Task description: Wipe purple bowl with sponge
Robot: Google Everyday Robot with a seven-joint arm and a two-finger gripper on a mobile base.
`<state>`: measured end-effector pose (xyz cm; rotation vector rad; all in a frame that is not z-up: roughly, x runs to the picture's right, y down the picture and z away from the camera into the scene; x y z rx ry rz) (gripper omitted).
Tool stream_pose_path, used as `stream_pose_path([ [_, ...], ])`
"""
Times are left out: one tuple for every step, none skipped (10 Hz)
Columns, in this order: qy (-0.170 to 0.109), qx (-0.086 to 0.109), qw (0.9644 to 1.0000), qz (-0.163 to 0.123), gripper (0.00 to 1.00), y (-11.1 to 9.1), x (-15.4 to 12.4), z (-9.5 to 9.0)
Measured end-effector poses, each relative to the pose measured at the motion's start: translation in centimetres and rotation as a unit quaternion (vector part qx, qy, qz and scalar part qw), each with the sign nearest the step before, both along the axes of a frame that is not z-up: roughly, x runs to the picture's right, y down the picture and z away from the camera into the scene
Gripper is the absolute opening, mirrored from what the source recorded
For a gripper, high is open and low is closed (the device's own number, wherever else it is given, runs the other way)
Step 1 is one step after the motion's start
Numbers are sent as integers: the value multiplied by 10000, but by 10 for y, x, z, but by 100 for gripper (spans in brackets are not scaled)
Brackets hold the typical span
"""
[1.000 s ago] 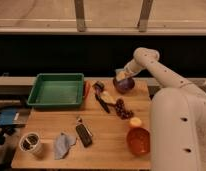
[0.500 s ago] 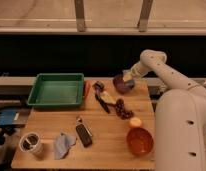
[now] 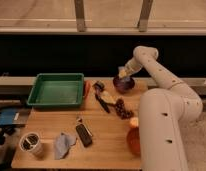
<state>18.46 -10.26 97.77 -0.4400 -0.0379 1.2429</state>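
The white arm (image 3: 163, 82) is seen reaching from the right over the far right corner of the wooden tabletop (image 3: 51, 125). A green tray (image 3: 58, 75) is set at the far left of the tabletop, well apart from the work.

The purple bowl (image 3: 124, 85) is found upright at the far right edge of the tabletop, with a cluster of dark grapes (image 3: 123, 109) lying nearer the camera. The bowl is judged to be stiff, light and smooth, so it may be pushed or tipped if it is pressed sideways. Pressure is best directed downward into its hollow.

The yellow sponge (image 3: 121, 75) is held just above the bowl's far rim. It is judged to be soft, light and compressible. It is best gripped across its middle, so that a free face is left for wiping.

The claw (image 3: 124, 72) is positioned over the bowl's far left rim and appears to be closed around the sponge.
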Motion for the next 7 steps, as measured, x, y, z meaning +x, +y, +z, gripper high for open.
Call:
stream_pose_path([
  [-109, -28, 9999, -93, 9, -1, -11, 2],
  [-193, -46, 9997, -156, 9, 1, -19, 1],
  [-324, -53, 9991, -262, 9, 5, -27, -6],
  [-411, -52, 9985, -354, 9, 8, -34, -13],
  [-508, -45, 9977, -455, 9, 11, -42, -21],
  [-563, -43, 9970, -532, 9, 15, -45, -29],
  [-576, -41, 9967, -574, 9, 18, -46, -36],
])
